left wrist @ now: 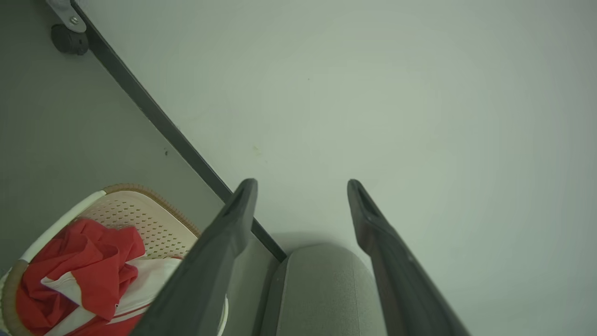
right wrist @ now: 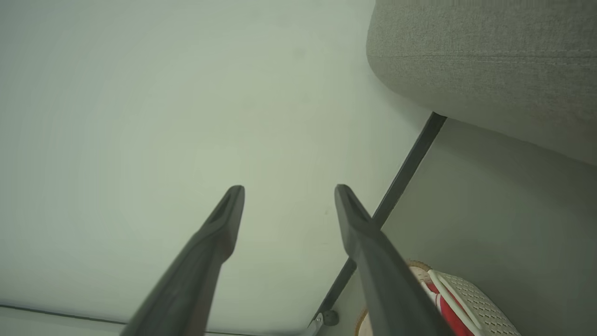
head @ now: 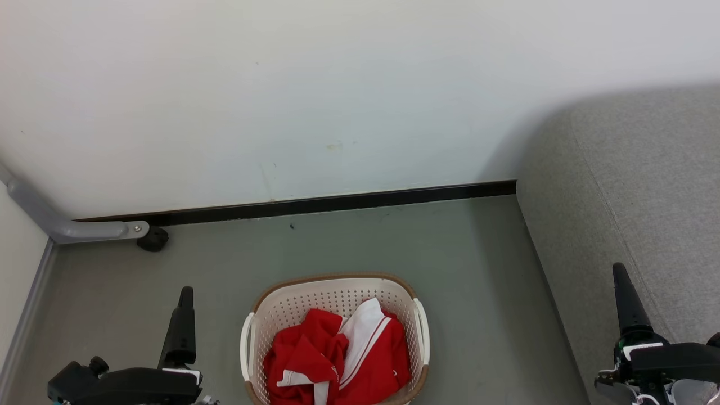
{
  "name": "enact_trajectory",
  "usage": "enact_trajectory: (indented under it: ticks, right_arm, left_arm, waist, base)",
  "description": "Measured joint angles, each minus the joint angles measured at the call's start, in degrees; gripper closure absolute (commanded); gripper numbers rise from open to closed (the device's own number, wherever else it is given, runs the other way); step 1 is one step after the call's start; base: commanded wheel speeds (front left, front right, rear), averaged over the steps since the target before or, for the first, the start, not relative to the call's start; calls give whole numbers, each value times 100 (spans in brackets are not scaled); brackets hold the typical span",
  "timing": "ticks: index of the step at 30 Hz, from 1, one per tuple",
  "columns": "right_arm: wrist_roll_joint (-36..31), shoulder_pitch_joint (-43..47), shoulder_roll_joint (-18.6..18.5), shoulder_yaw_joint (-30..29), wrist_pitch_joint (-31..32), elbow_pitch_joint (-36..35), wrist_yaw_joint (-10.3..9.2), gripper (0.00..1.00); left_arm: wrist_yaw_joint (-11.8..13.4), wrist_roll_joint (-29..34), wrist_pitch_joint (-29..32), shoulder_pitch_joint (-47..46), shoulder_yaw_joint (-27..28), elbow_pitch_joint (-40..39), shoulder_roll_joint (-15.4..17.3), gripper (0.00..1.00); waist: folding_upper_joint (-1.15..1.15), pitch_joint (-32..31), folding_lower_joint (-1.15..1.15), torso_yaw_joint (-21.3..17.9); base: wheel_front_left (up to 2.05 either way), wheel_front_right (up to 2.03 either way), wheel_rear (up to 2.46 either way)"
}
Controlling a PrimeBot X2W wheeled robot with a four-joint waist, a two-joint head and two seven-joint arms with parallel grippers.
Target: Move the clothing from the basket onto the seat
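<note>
Left hand (left wrist: 302,184) and right hand (right wrist: 289,187) stand wide and empty, either side of the basket (head: 332,277) — clothing (head: 337,360) heaped inside, seat (head: 647,185) to the right. First pick not yet begun: a hand must dip in and pinch fabric.

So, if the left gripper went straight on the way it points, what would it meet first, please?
Probably the pale wall: the left gripper, open and empty, aims at it above the dark skirting. The basket sits off to the side and the seat below that line, though depth is unclear.
</note>
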Motion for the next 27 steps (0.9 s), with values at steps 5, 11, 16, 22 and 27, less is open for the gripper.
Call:
enact_trajectory:
  ticks: [5, 11, 16, 22, 27]
  right_arm:
    - [-560, -9, -143, 189, -113, -23, 1, 0]
    - [-1290, -48, -305, 349, -218, -33, -5, 0]
    - [-1913, -135, -445, 461, -313, -83, -102, 0]
    - [-2666, -148, -595, 637, -432, -156, -205, 0]
    - [-3266, -174, -710, 798, -533, -238, -313, 0]
  left_arm:
    - [-1, 553, -105, -21, -32, -4, 67, 0]
    - [60, 1360, -220, -112, -160, -41, 168, 0]
    - [146, 1895, -316, -114, -241, -42, 269, 0]
    - [219, 2759, -420, -119, -476, -49, 435, 0]
    - [318, 3382, -522, -127, -617, -45, 539, 0]
  waist:
    - [0, 1, 0, 1]
    - [0, 0, 0, 0]
    - [0, 0, 0, -2]
    - [0, 0, 0, -11]
    - [0, 4, 0, -22]
  base:
    - [0, 0, 0]
    - [0, 0, 0]
    - [0, 0, 0]
    - [0, 0, 0]
    - [0, 0, 0]
